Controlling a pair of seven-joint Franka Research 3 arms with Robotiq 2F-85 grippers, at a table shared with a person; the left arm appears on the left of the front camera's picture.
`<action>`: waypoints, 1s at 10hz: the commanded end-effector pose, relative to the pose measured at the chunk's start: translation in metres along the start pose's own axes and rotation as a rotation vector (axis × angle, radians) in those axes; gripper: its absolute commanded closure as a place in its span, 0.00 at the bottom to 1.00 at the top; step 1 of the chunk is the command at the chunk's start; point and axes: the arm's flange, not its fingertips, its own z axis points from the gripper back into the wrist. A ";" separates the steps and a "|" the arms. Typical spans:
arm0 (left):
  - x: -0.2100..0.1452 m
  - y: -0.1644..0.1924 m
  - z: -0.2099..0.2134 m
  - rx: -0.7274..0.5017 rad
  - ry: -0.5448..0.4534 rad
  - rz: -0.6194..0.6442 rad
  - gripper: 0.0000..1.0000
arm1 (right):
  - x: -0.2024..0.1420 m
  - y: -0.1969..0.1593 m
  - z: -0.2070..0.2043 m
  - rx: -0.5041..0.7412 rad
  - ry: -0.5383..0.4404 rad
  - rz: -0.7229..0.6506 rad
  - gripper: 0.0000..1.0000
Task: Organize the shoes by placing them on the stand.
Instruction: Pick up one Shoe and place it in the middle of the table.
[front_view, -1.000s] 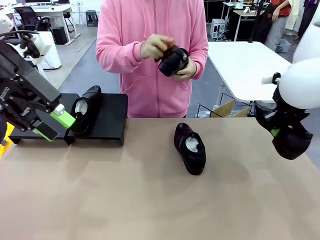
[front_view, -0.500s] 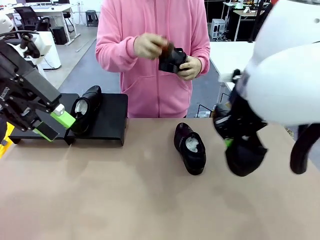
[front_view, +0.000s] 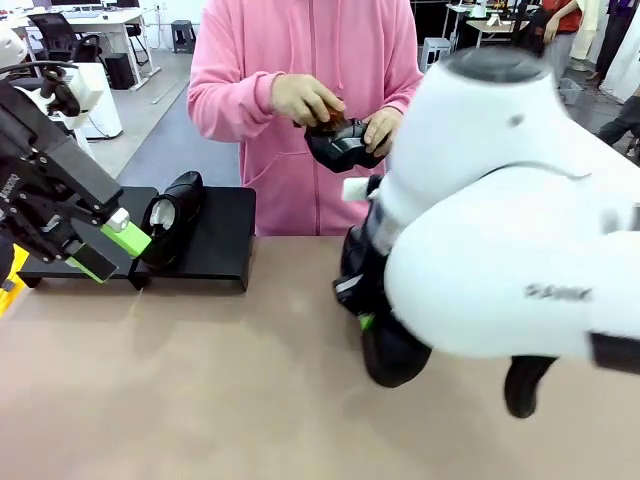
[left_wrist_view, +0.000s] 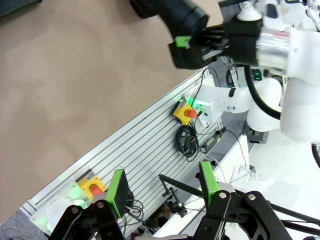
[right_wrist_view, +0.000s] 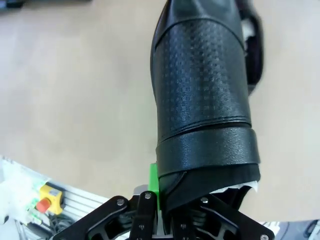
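Over table centre: right gripper (right_wrist_view: 176, 199) clamped on rear rim of held shoe (right_wrist_view: 200, 100). Best carry clear of loose shoe (right_wrist_view: 253, 50) beneath, then set sole-flat on stand (front_view: 225, 245), bare section beside parked shoe (front_view: 172, 215). Left gripper (front_view: 112, 250) jaws apart.

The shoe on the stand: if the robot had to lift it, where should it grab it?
Probably the heel rim. The shoe on the stand lies heel and opening toward the robot, toe toward the person, so the open left gripper could come from the near side, one finger inside the opening, one outside the heel.
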 end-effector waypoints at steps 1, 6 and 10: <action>-0.001 0.000 0.000 -0.025 -0.005 -0.017 0.25 | 0.014 0.033 -0.022 0.005 0.060 0.024 1.00; -0.001 0.000 0.000 -0.025 -0.005 -0.017 0.25 | 0.021 0.082 -0.074 0.001 0.208 0.080 1.00; -0.001 0.000 0.000 -0.025 -0.005 -0.017 0.25 | 0.038 0.080 -0.101 0.020 0.255 0.012 0.59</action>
